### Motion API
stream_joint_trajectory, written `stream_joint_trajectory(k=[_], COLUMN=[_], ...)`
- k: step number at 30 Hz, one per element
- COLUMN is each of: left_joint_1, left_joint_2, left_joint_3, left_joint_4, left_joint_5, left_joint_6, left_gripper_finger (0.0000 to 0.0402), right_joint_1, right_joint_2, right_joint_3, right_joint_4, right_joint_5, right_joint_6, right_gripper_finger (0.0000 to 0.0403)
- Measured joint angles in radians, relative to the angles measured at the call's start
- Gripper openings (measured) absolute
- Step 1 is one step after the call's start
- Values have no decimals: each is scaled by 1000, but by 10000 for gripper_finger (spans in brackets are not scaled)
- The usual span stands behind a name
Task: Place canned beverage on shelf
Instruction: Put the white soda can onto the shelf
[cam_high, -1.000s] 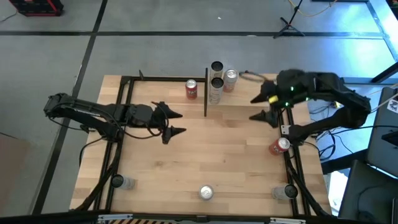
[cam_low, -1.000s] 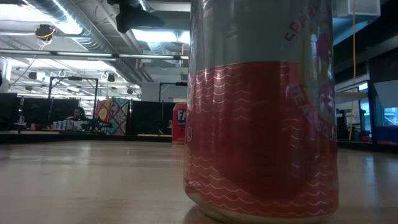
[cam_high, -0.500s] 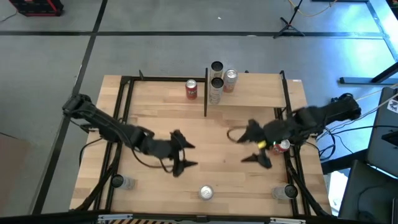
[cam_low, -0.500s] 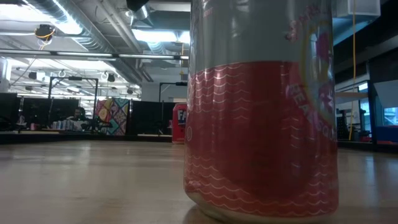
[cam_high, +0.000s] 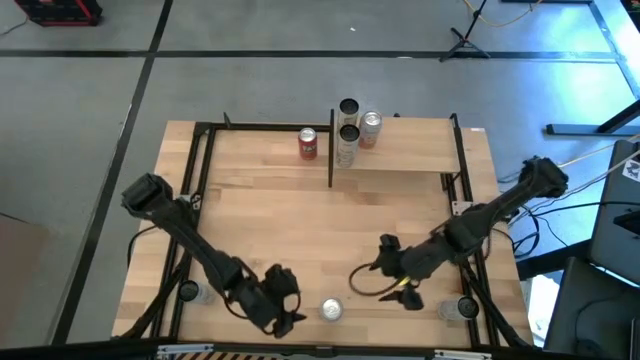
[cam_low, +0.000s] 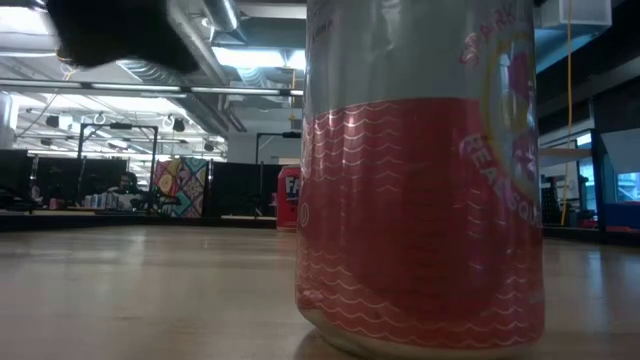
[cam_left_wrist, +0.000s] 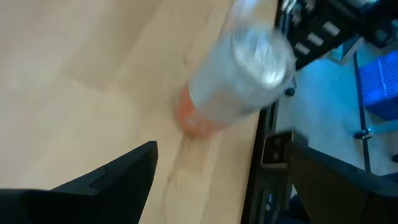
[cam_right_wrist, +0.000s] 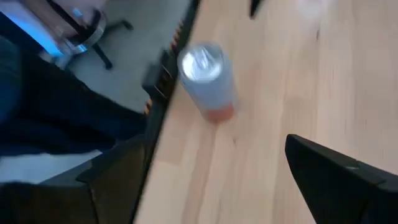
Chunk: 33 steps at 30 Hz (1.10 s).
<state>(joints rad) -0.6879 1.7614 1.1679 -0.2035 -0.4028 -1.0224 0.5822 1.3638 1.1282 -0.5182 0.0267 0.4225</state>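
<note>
A can with a silver top and red lower half (cam_high: 331, 310) stands upright on the tabletop at the middle of the near edge. It fills the low view (cam_low: 420, 180). My left gripper (cam_high: 292, 300) is open just to its left, and the can shows ahead of it in the left wrist view (cam_left_wrist: 236, 81). My right gripper (cam_high: 392, 272) is open to the can's right and a little farther back; its wrist view shows a can (cam_right_wrist: 208, 78) ahead. The shelf (cam_high: 405, 150), a small wood board between black posts, stands at the far right.
Three cans (cam_high: 347, 108) (cam_high: 347, 135) (cam_high: 370, 128) stand at the shelf's left end, and a red can (cam_high: 308, 143) stands left of them. Two more cans stand at the near corners (cam_high: 200, 293) (cam_high: 460, 308). A black frame (cam_high: 190, 200) runs along the table's sides.
Both arms have swept from the table's middle toward its near edge. My left gripper has gone near, up to the middle can. My right gripper has gone near and left toward the same can. The cans have not moved.
</note>
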Motion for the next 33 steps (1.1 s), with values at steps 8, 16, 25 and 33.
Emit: stream_joint_trajectory(k=[8, 16, 25, 33], left_joint_1=[-20, -11, -5, 0], left_joint_2=[128, 209, 211, 211], left_joint_3=[0, 0, 0, 0], left_joint_4=[115, 251, 262, 236], left_joint_5=[-8, -25, -163, -247], left_joint_6=[-49, -40, -40, -67], left_gripper_finger=[341, 341, 341, 341], right_joint_1=[16, 14, 14, 15], right_joint_2=[211, 385, 455, 455], right_joint_3=[0, 0, 0, 2], right_joint_4=[158, 332, 415, 486], right_joint_5=[45, 70, 165, 98], right_joint_6=[-24, -35, -30, -1], right_gripper_finger=[367, 367, 367, 367])
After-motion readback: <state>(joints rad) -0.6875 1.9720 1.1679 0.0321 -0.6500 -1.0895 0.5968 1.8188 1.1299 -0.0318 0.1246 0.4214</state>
